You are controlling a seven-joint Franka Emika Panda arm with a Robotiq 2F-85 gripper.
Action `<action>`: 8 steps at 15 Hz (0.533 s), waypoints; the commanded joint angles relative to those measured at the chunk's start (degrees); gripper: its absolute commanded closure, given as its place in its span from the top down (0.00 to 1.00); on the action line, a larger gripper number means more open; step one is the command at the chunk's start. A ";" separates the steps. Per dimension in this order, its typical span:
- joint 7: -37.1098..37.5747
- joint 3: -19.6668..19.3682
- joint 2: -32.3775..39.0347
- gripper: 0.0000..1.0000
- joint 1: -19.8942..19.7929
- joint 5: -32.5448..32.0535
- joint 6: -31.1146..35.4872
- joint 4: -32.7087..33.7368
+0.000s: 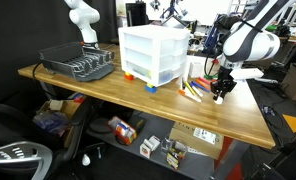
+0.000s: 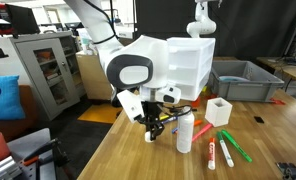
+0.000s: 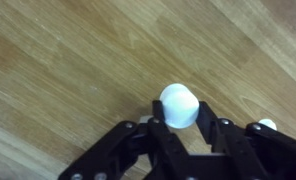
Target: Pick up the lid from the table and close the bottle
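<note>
In the wrist view my gripper (image 3: 178, 120) is shut on the lid (image 3: 178, 104), a small round white cap held between the black fingers above the wooden table. In an exterior view the gripper (image 2: 153, 127) hangs low over the table, just beside the slim white bottle (image 2: 185, 132), which stands upright. The lid shows as a white spot at the fingertips (image 2: 150, 137). In an exterior view the gripper (image 1: 219, 95) is near the table's end; the bottle is not clear there. A small white thing at the wrist view's edge (image 3: 266, 124) cannot be identified.
Coloured markers (image 2: 224, 150) lie beside the bottle, with a small white cup (image 2: 219, 110) behind them. A white drawer unit (image 1: 153, 52) stands mid-table, a black dish rack (image 1: 78, 62) at the far end. A grey bin (image 2: 243, 80) sits at the back.
</note>
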 commanded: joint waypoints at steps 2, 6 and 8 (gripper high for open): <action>-1.21 1.09 0.20 0.13 -1.35 1.25 0.61 0.11; -0.24 0.06 -0.40 0.27 -0.19 -0.01 -0.21 -0.14; -0.31 0.11 -0.69 0.30 -0.03 -0.13 -0.37 -0.22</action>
